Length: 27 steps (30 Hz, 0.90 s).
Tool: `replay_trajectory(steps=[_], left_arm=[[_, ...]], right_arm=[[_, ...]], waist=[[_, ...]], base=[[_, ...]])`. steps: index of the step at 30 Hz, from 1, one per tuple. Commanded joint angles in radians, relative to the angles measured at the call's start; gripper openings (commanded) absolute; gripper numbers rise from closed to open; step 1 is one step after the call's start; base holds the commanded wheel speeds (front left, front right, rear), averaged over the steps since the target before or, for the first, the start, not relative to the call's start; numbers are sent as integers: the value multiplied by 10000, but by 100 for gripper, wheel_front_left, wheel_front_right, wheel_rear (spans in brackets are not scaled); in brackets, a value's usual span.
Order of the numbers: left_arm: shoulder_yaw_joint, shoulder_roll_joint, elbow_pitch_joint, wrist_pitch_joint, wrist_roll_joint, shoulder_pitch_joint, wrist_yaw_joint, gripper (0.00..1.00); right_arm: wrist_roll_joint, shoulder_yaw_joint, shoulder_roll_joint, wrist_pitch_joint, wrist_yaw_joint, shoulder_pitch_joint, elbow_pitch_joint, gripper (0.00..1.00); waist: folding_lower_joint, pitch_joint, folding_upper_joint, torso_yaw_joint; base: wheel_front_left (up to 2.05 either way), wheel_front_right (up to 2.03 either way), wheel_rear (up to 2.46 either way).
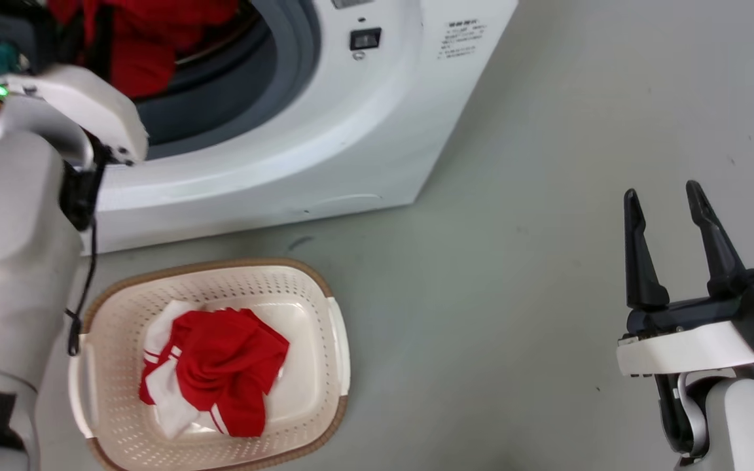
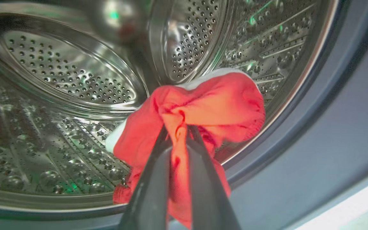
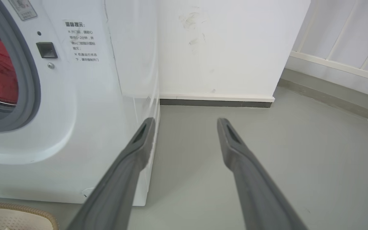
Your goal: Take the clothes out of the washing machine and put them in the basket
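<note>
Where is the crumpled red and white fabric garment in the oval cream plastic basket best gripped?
Probably at the bunched red folds in the middle of the garment, coming straight down from above: they stand proud for pinching, and the basket walls ring it on every side.

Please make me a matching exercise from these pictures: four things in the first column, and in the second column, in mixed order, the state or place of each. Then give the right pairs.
Column 1
1. left gripper
2. right gripper
3. basket
4. drum

Column 2
A. open, holding nothing, above the floor
B. shiny perforated steel
C. shut on a red garment
D. stands on the floor, holds a red and white garment

Pairs: 1-C, 2-A, 3-D, 4-B
</note>
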Motion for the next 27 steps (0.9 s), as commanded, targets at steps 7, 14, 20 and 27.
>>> replay_trajectory(steps=[7, 14, 20, 27], left_arm=[[828, -258, -2946, -73, 655, 2126, 592, 0], [1635, -758, -5424, -75, 1223, 3854, 668, 0], [1878, -1050, -6905, -66, 1423, 5081, 325, 0], [1181, -1111, -7506, 324, 1177, 6426, 7, 0]], right_arm=[[-292, -163, 3, -20, -10, 357, 158, 100], [-440, -175, 3, -20, -10, 614, 315, 100], [-552, -348, 4, -19, -10, 865, 368, 100], [-593, -450, 3, -20, -10, 941, 304, 100]], waist=[[1, -1250, 0, 942], [1, -1992, 0, 1378], [1, -2470, 0, 1702], [1, -2479, 0, 1854]], base=[[0, 0, 0], [0, 0, 0], [0, 0, 0], [0, 0, 0]])
